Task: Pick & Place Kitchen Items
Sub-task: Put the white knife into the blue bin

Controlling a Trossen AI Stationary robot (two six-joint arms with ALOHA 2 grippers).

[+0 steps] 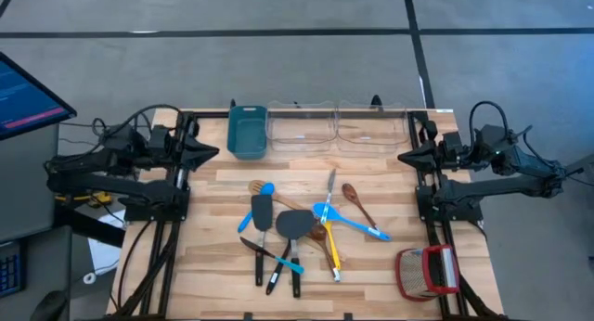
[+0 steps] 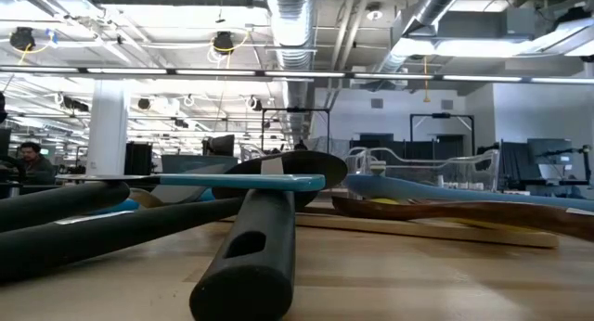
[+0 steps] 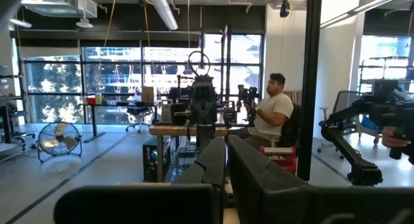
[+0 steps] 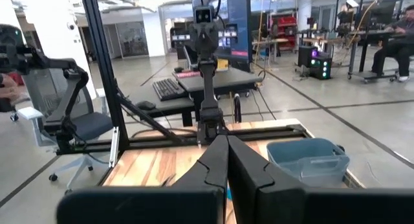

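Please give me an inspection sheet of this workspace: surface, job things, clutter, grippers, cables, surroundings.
Surface: wooden table, bare at the edges.
Job things: utensils piled at the centre, overlapping; teal bin and two clear bins at the far edge; woven basket at the near right corner.
Clutter: nothing seen.
Grippers: left gripper and right gripper parked at the table sides, fingers shut, holding nothing.
Cables: on both arms, off the table.
Surroundings: monitor at left; seated person beyond.

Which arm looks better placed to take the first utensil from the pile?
Neither clearly: left claw and right claw are both parked shut at the table's edges, away from the utensil pile. The brown wooden spoon lies on the right arm's side, slightly favouring right.
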